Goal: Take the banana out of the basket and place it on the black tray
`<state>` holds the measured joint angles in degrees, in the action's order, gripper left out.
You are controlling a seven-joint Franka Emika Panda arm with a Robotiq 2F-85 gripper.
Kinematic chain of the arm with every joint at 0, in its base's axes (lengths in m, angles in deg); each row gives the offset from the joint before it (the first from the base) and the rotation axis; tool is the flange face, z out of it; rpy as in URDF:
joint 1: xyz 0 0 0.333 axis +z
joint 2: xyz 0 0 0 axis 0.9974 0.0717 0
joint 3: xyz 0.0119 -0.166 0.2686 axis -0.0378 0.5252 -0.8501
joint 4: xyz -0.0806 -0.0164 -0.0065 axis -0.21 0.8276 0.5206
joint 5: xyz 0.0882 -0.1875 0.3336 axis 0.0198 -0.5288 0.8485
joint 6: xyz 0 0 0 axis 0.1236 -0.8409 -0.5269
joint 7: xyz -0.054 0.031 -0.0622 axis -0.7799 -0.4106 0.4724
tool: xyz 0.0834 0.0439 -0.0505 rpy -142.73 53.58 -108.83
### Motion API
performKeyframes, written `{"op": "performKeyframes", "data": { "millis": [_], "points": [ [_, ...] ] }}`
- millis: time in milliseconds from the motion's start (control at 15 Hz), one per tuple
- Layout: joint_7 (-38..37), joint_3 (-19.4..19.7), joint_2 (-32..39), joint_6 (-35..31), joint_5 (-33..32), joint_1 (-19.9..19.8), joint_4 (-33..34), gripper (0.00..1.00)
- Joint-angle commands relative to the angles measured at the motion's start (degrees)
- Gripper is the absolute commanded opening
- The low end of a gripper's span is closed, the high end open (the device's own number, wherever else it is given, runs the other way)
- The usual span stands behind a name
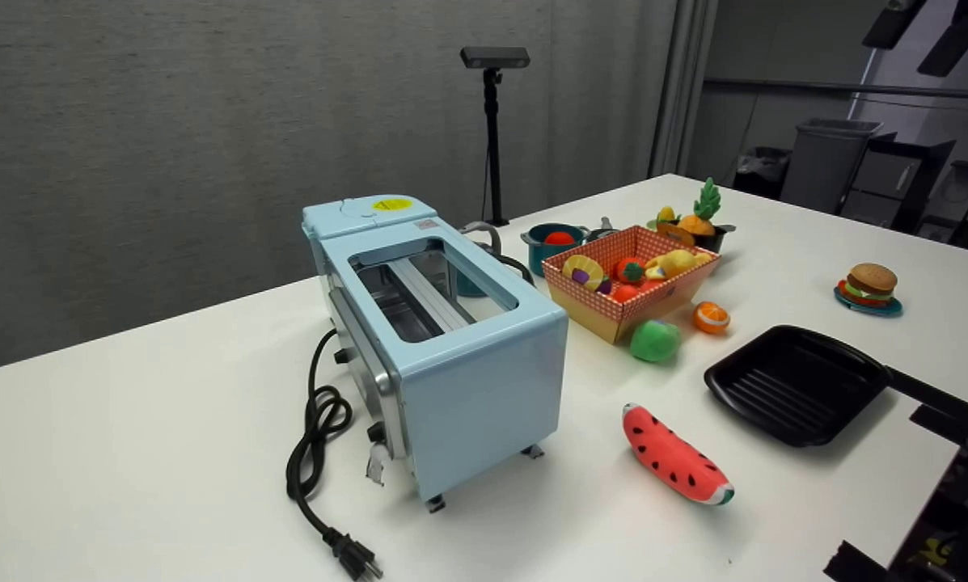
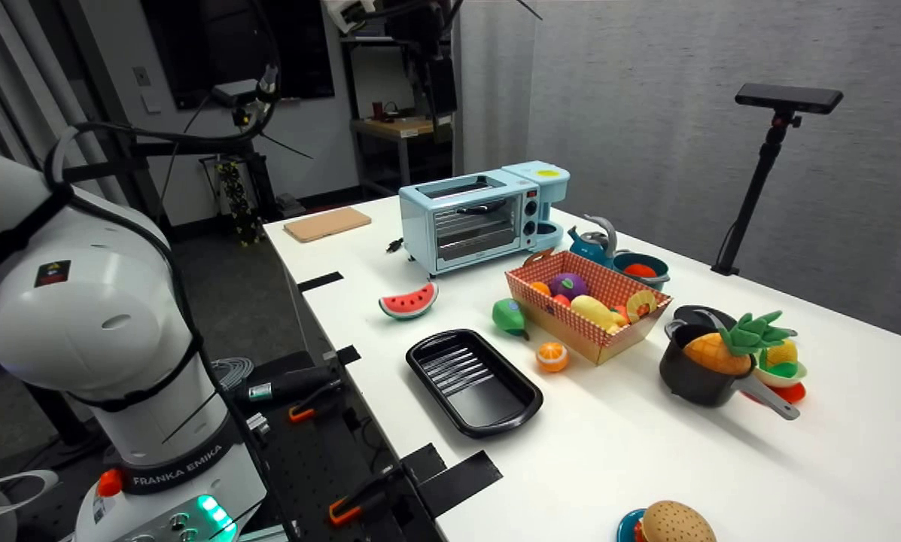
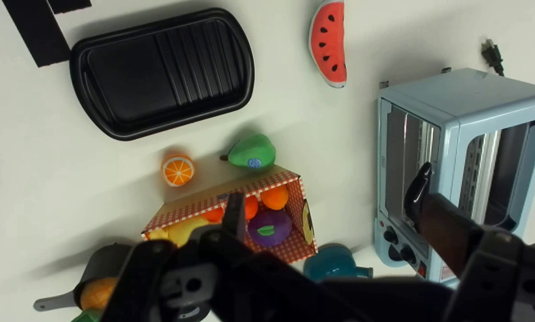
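Note:
The yellow banana lies in the red-checked basket, in both exterior views (image 1: 676, 263) (image 2: 595, 311). It shows partly in the wrist view (image 3: 184, 230), where my gripper hides the rest. The basket (image 1: 585, 311) (image 2: 563, 324) (image 3: 213, 188) also holds a purple fruit (image 3: 270, 228) and several red and orange ones. The black tray (image 1: 803, 388) (image 2: 476, 384) (image 3: 120, 82) lies bare on the white table, apart from the basket. My gripper (image 3: 334, 203) is open, its fingers wide apart and empty. In an exterior view it hangs high above the table (image 1: 904, 55).
A light-blue toaster oven (image 1: 484, 388) stands beside the basket. A watermelon slice (image 2: 409, 301), a green pear (image 3: 252, 152) and an orange half (image 2: 552, 357) lie between tray and basket or nearby. A dark pot (image 2: 698, 369), a teal kettle (image 3: 332, 263) and a burger (image 1: 870, 281) stand around.

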<state>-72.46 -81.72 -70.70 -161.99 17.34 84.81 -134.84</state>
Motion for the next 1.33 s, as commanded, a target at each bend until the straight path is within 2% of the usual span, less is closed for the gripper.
{"op": "performKeyframes", "data": {
  "millis": [0,333,800,1267],
  "points": [
    [-1.6,0.1,6.1,7.4,0.3,-0.5,8.2,1.00],
    [-1.9,1.1,17.0,12.6,-0.1,-1.2,20.2,1.00],
    [-3.0,2.4,34.4,16.7,-1.1,-2.1,36.9,1.00],
    [-3.1,1.7,44.6,12.9,-9.3,-0.6,42.8,1.00]
  ]
}}
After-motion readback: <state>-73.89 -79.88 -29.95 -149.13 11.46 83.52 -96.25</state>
